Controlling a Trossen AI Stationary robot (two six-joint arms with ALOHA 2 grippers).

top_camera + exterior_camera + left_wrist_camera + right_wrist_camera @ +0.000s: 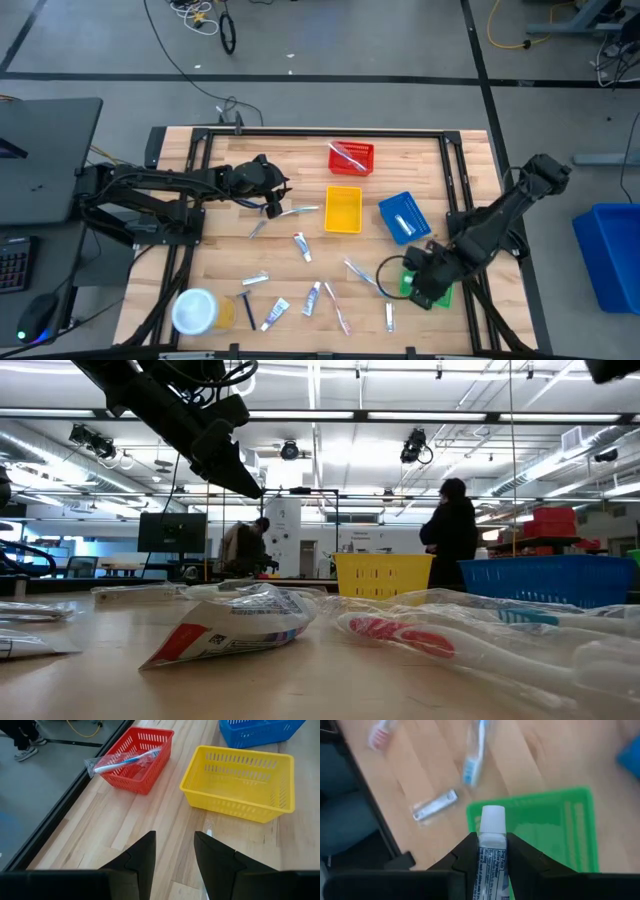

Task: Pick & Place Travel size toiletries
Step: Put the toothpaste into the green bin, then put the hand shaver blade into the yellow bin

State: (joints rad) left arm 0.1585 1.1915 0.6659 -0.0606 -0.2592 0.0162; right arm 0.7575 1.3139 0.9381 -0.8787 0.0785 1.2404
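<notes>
The left tool (174, 851) is being held slightly open and empty over the desk (220, 255), the yellow tray (240, 780) just ahead. A white tube (492, 845) is being gripped by the right tool (492, 851), directly over the green tray (555, 827).

Matt pale wood table (215, 262); perforated glossy plastic yellow tray (240, 780)

Four trays (343, 210) sit right of centre, one holding a toothbrush (349, 153). Loose toiletries (301, 245) lie toward the near edge, a tub (194, 310) at the near left corner. The nearest tray seems partly under the right gripper (425, 283).
</notes>
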